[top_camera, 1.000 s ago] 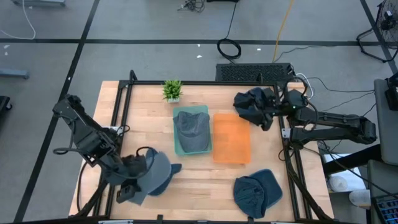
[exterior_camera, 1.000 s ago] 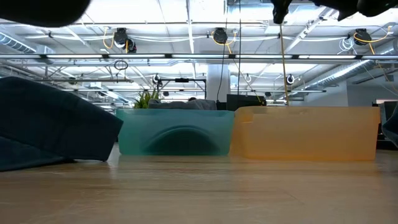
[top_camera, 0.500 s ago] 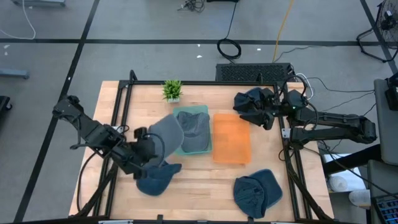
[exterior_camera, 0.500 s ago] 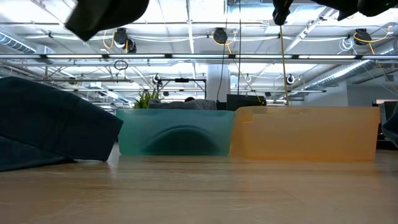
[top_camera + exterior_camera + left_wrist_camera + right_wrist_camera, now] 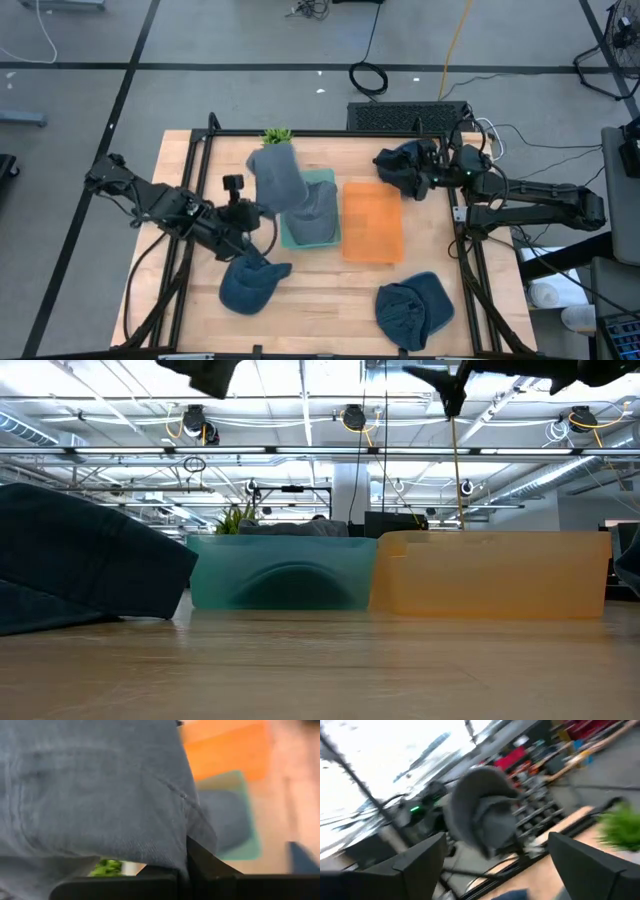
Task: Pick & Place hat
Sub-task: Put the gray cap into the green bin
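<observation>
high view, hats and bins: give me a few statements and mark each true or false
1. The left claw is shut on a grey fabric cap held up over the left edge of the teal plastic bin. True.
2. The orange plastic bin holds two hats. False: nothing shows inside it.
3. A grey cap already lies in the teal plastic bin. True.
4. The table's near side is bare of hats. False: a blue cap lies near left and a dark blue hat near right.
5. The right claw is at the table's far right with a dark hat in front of it. True.
</observation>
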